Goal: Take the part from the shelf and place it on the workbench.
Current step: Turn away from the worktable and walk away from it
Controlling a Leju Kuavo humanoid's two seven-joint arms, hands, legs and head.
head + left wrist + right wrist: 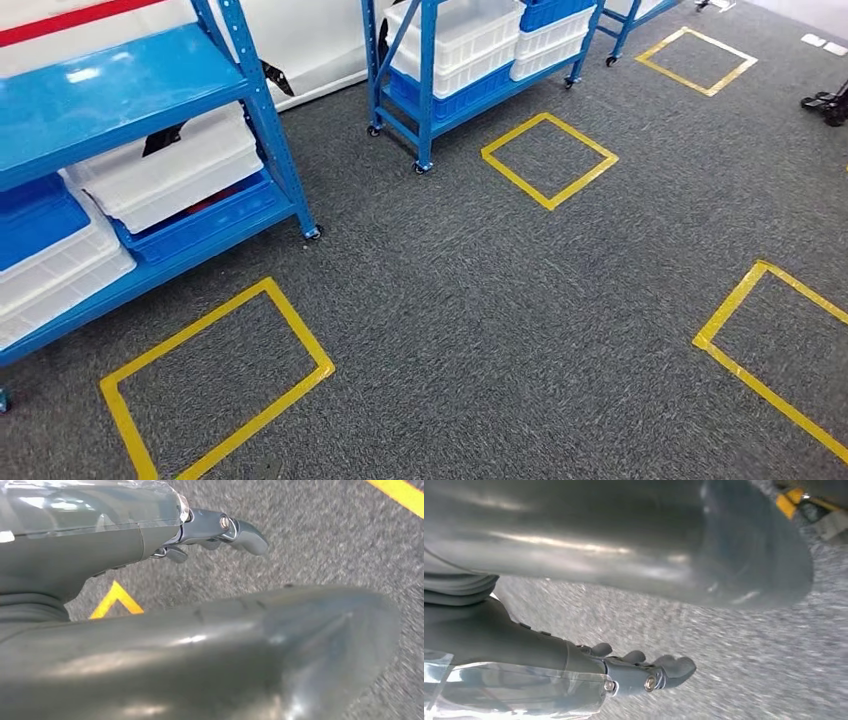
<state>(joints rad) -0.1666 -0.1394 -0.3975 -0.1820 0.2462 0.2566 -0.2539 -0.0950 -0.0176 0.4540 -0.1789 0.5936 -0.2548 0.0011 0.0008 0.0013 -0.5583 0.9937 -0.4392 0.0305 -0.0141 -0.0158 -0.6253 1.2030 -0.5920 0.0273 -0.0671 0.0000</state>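
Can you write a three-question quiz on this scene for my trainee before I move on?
1. True or false: the left robot hand holds a part.
2. What colour is the tape marking the floor squares? A) red B) yellow C) white
3. Fill in: the nearest blue shelf carries white and ____ bins.

Key: 1 false, both the left and the right robot hand hang over the grey carpet holding nothing. 2 B. 3 blue; a white bin sits above a blue bin.
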